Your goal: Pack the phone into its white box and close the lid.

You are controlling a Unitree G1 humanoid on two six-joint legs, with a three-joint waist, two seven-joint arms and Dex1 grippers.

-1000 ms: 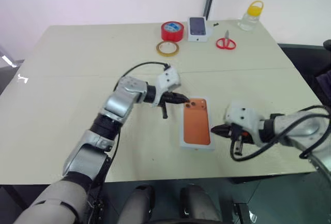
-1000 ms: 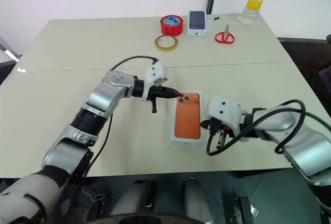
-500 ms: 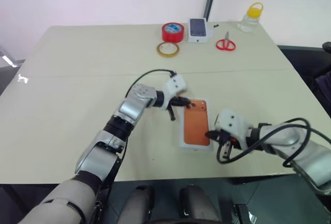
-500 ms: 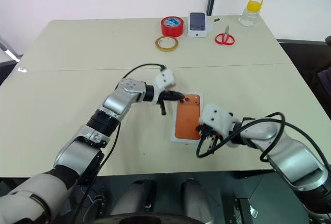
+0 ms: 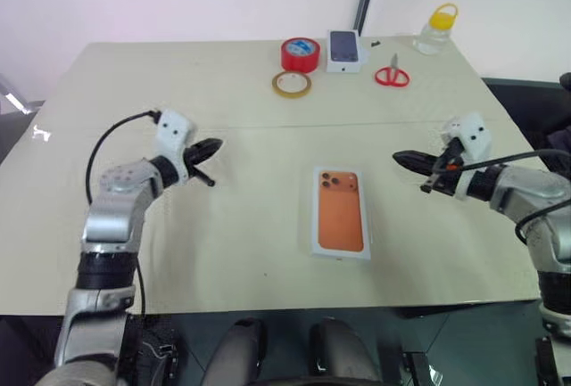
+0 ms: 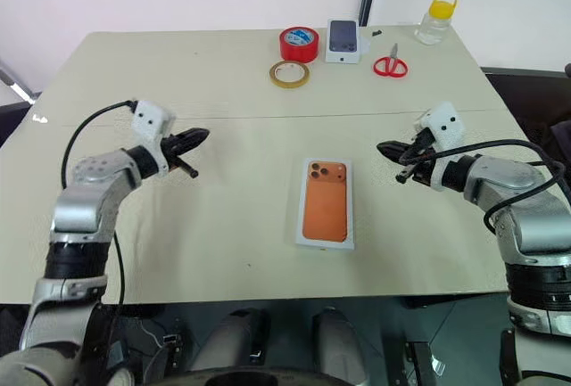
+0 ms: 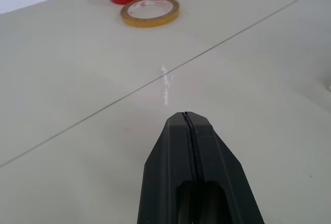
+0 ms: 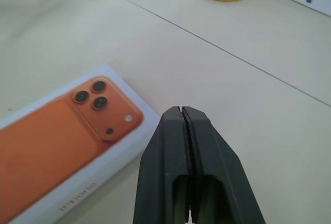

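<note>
While the lid (image 5: 340, 214), orange phone picture up, is lying closed over the white box near the counter's (image 5: 134, 92) front edge, I am holding both claws pinched fully together and gripping nothing. I am keeping my left claw (image 5: 214, 146) well to the left of the lid and my right claw (image 5: 401, 158) well to its right, both above the counter. Beyond the lid, yellow tape (image 5: 291, 84), red tape (image 5: 300, 53), a small white box (image 5: 344, 50), scissors (image 5: 390, 74) and a bottle (image 5: 434, 28) are sitting along the far edge.
</note>
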